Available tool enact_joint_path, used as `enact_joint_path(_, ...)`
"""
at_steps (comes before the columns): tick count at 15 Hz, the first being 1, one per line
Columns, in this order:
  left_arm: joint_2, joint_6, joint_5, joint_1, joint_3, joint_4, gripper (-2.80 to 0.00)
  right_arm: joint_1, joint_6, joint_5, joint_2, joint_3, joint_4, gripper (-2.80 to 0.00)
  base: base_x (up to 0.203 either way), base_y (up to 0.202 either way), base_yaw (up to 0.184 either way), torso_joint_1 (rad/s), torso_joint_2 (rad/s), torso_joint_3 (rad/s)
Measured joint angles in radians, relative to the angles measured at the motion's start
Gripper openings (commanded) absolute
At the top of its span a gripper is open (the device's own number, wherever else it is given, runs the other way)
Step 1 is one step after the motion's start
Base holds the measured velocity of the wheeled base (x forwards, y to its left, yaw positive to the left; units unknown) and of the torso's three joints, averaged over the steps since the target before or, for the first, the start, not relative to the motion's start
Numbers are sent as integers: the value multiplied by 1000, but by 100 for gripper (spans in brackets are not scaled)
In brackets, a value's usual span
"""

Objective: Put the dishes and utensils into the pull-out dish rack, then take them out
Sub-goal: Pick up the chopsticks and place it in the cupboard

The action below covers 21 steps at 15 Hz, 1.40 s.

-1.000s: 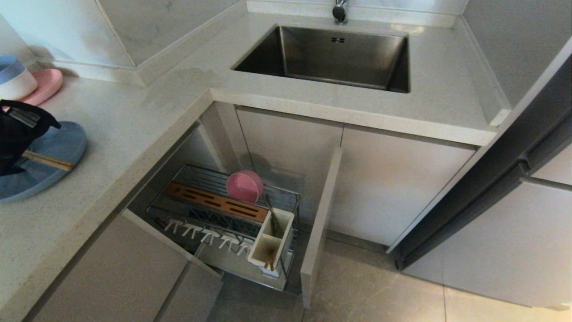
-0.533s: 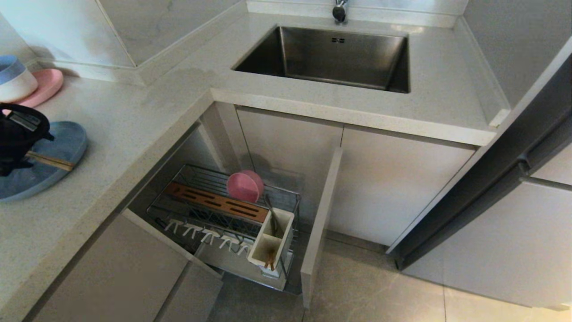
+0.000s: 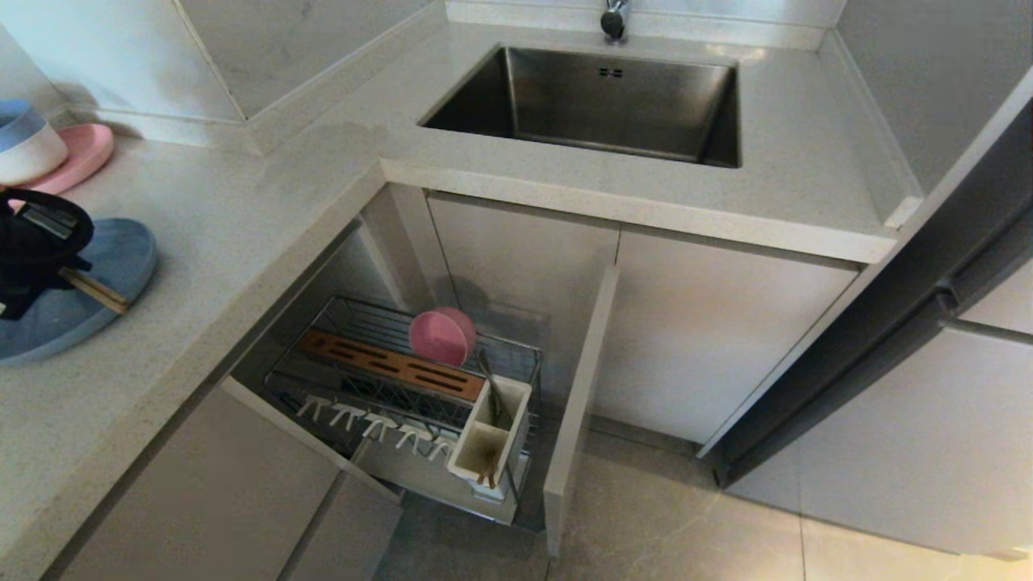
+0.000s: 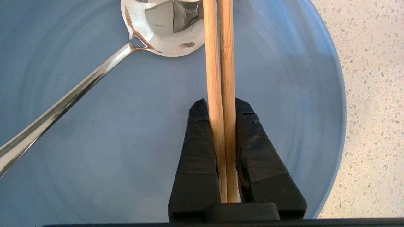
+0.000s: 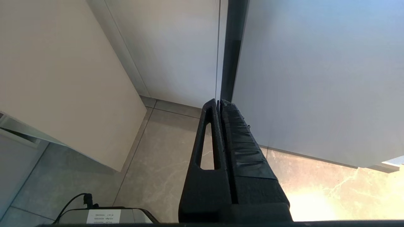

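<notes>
On the counter at the far left lies the blue plate [image 3: 121, 246] [image 4: 126, 142]. My left gripper [image 3: 56, 273] [image 4: 221, 105] is low over it, shut on the pair of light-wood chopsticks [image 3: 98, 293] [image 4: 219, 47], which run lengthwise between the pads. The silver spoon [image 4: 94, 75] lies on the plate beside them, untouched. Below the counter the pull-out dish rack [image 3: 516, 351] stands drawn out. The pink bowl [image 3: 441, 336] sits on edge in it, behind the wooden strip [image 3: 387, 365]. My right gripper [image 5: 219, 102] hangs shut and empty above the floor.
A blue-and-white bowl [image 3: 28, 141] rests on a pink plate [image 3: 87, 152] at the counter's back left. The rack's white utensil box [image 3: 492, 436] is at its front right, beside the beige front panel [image 3: 577, 403]. The sink [image 3: 597, 105] lies behind.
The left gripper's fingers have closed from wide open onto the chopsticks, and the chopsticks' free end has swung slightly on the plate. Nothing else has moved.
</notes>
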Motion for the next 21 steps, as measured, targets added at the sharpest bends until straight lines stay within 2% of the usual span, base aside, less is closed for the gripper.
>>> enact_joint_path(6,-68,6,-3,-5,-17,7,-280,0,0,0,0,0,0,-280,0,0,0,0,0,0)
enact_joint_path(11,-221,23,-17,-58,-27,38,-280,0,0,0,0,0,0,-280,0,0,0,0,0,0)
enact_joint_path(13,-280,42,-22,-122,-27,103,-280,0,0,0,0,0,0,-280,0,0,0,0,0,0)
enact_joint_path(15,-334,49,-34,-217,-26,187,-280,0,0,0,0,0,0,-280,0,0,0,0,0,0)
enact_joint_path(21,-457,47,-75,-579,-21,504,-280,0,0,0,0,0,0,-280,0,0,0,0,0,0)
